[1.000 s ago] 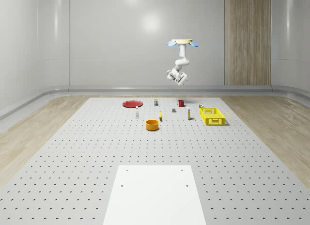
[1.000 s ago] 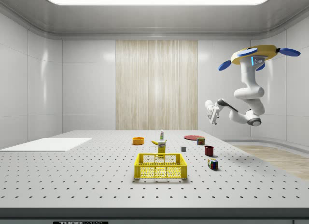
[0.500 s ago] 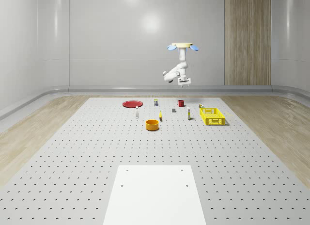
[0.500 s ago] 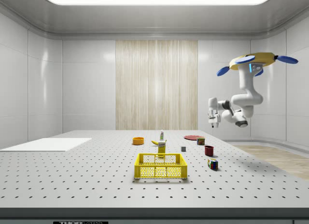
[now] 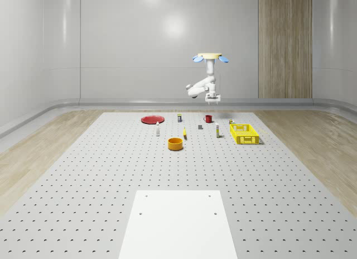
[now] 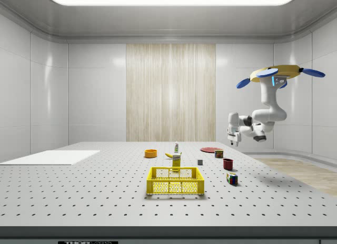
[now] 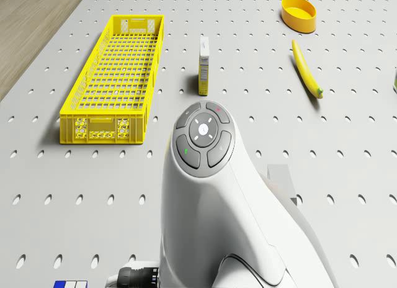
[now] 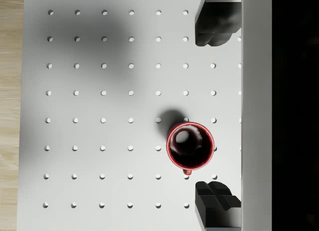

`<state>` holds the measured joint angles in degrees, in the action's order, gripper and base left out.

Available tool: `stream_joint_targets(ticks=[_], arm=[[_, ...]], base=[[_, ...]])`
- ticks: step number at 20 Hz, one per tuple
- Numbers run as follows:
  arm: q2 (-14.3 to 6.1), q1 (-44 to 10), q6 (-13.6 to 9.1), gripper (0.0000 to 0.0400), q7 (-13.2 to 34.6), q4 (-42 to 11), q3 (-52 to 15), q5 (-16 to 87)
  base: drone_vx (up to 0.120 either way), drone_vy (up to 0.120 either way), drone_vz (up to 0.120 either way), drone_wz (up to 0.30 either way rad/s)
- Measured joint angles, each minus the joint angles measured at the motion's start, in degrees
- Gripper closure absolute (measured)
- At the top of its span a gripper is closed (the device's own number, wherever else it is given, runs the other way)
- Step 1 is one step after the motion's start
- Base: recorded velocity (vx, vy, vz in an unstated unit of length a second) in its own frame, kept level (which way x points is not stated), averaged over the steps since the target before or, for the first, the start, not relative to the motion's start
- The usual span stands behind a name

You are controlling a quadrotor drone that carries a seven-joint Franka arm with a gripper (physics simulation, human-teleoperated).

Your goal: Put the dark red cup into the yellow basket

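Observation:
The dark red cup (image 5: pixel 208 119) (image 6: pixel 228 163) stands upright on the perforated table, with nothing inside it. In the wrist view the cup (image 8: pixel 190 146) lies far below, between the two dark fingertips (image 8: pixel 214 22). My gripper (image 6: pixel 231 143) (image 5: pixel 212 99) (image 8: pixel 215 111) hangs open, pointing straight down, well above the cup. The drone (image 5: pixel 210 57) (image 6: pixel 276 74) hovers high over the table's far end, behind the cup. The yellow basket (image 5: pixel 244 134) (image 6: pixel 175 181) (image 7: pixel 115 77) sits empty on the table, to the whole-scene view's right of the cup.
An orange bowl (image 5: pixel 175 143) (image 7: pixel 298 13), a banana (image 7: pixel 306 67) and a small upright carton (image 7: pixel 203 64) stand near the basket. A red plate (image 5: pixel 152 120) lies at the far left. A colour cube (image 6: pixel 231 178) sits near the cup. A white panel (image 5: pixel 177 222) lies in front.
The drone has sunk a little. The arm has folded in and the gripper has swung from a sideways tilt to pointing straight down over the cup.

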<state>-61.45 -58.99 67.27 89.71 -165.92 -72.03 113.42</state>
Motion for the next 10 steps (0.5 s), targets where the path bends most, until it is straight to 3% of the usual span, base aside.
stream_joint_targets(ticks=[2,6,10], arm=[[-0.67,-0.5,0.37,0.0,0.4,0.02,-0.33,-0.22],[-1.96,-1.28,1.27,0.0,1.05,0.09,-0.9,-0.76],[-3.19,-1.86,2.26,0.0,1.57,0.17,-1.38,-1.36]], base=[[0.08,0.0,-0.12,0.0],[0.0,0.0,-0.12,0.0],[0.05,0.0,-0.12,0.0]])
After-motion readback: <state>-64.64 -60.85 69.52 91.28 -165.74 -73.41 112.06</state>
